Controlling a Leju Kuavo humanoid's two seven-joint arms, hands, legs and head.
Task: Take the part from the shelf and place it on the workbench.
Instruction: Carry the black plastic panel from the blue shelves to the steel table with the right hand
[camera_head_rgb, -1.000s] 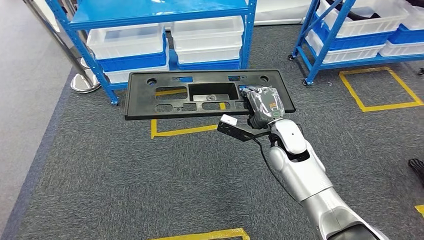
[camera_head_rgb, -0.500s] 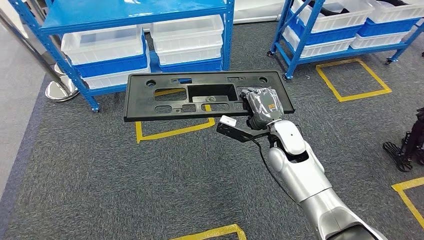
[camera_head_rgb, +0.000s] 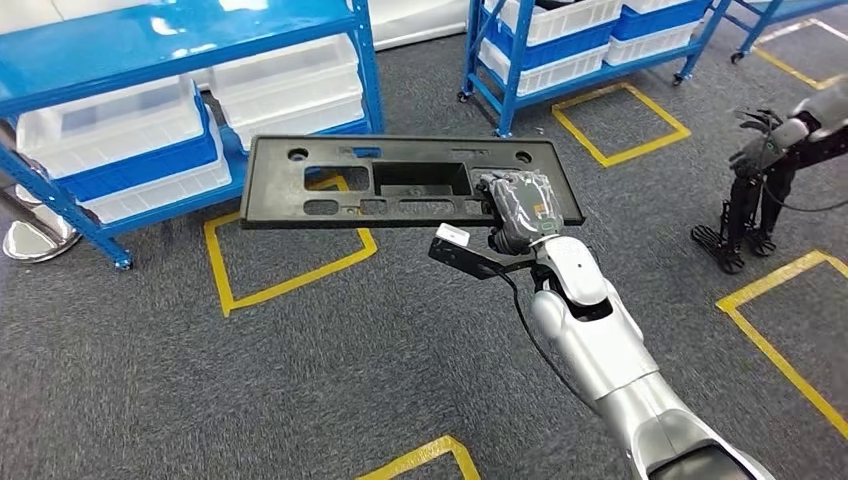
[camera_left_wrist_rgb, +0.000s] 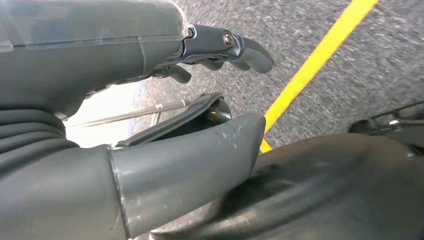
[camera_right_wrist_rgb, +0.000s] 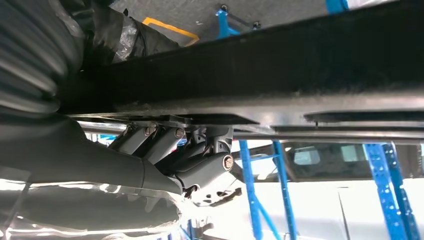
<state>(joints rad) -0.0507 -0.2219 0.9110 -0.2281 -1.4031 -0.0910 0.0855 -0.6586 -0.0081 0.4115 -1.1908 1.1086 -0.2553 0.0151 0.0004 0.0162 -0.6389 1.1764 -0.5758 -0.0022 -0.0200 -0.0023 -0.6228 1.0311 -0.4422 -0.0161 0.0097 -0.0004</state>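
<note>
The part is a long flat black plastic panel (camera_head_rgb: 400, 180) with a rectangular recess and several cut-outs. My right hand (camera_head_rgb: 520, 205) grips its right end from the near edge and carries it level above the grey carpet, in front of the shelves. From the right wrist view, the panel's dark underside (camera_right_wrist_rgb: 280, 75) spans the picture with my fingers (camera_right_wrist_rgb: 200, 160) over the panel's top face. My left hand (camera_left_wrist_rgb: 100, 55) hangs over the carpet, thumb (camera_left_wrist_rgb: 190, 170) and fingers (camera_left_wrist_rgb: 235, 45) apart, with nothing in it.
A blue shelf rack (camera_head_rgb: 180, 110) with white bins stands at the back left, another rack (camera_head_rgb: 560, 50) at the back right. Yellow tape squares (camera_head_rgb: 290, 270) mark the carpet. A dark stand and another robot's hand (camera_head_rgb: 765, 150) are at the far right. A chrome post base (camera_head_rgb: 30, 240) sits far left.
The whole view has swung to the right, so the shelves have slid leftward and the dark stand has come in at right. The panel stays in my right hand, unchanged.
</note>
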